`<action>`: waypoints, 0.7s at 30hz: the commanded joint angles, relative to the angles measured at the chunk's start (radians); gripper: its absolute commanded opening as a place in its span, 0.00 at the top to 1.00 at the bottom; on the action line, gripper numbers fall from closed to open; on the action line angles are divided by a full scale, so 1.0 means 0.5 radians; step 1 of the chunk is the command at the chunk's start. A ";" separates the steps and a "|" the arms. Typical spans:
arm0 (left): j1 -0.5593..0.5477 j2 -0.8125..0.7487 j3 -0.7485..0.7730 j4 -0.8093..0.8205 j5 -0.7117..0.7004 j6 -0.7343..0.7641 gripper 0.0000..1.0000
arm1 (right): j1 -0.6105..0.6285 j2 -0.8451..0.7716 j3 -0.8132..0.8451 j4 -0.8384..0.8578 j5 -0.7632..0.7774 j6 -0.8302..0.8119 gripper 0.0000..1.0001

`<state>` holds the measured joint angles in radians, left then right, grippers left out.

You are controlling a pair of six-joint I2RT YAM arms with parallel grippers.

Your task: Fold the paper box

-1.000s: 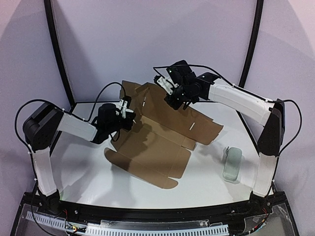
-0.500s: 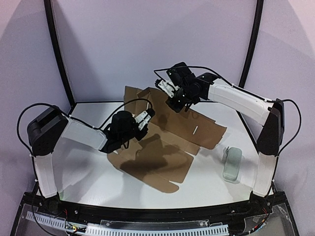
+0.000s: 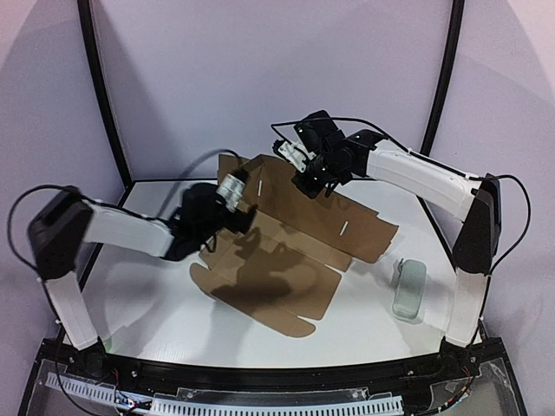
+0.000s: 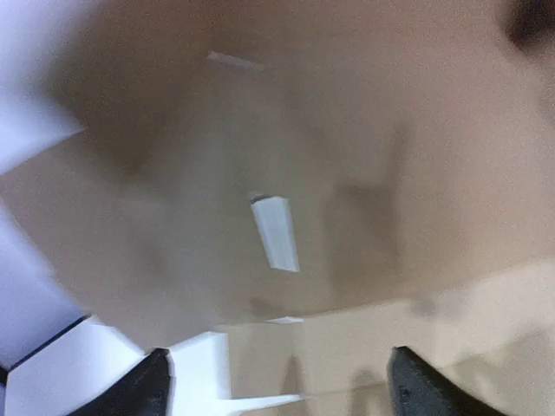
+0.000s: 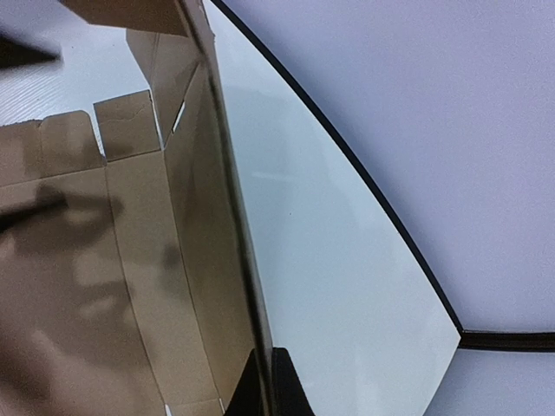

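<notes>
Left fingers (image 4: 152, 386) have swung back and to the left vs 0.5 s ago — blurred, spread open w/ nothing between, facing the raised rear panel of the paper box (image 3: 277, 260), which lies mostly flat mid-way on the white surface (image 3: 156, 303) — while right fingers (image 5: 284, 386) pinch that panel's edge.

Left arm (image 3: 130, 230) has swung back toward the paper box's (image 3: 286, 260) raised flap.
</notes>
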<state>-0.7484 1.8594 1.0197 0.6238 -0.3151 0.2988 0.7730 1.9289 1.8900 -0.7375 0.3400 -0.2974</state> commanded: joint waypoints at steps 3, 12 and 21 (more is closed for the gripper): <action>0.419 -0.592 -0.188 -0.189 0.363 -0.772 0.01 | -0.064 -0.051 -0.147 0.168 -0.233 -0.094 1.00; 1.082 -0.137 0.528 -0.953 0.782 -1.393 0.01 | -0.071 -0.110 -0.330 0.315 -0.331 -0.291 1.00; 1.151 0.282 0.807 -1.016 1.525 -1.211 0.01 | -0.074 -0.127 -0.361 0.400 -0.457 -0.286 1.00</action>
<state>-0.1558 1.9724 1.3912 0.1752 0.1829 -0.3311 0.7422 1.9018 1.7307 -0.5993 0.1834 -0.4716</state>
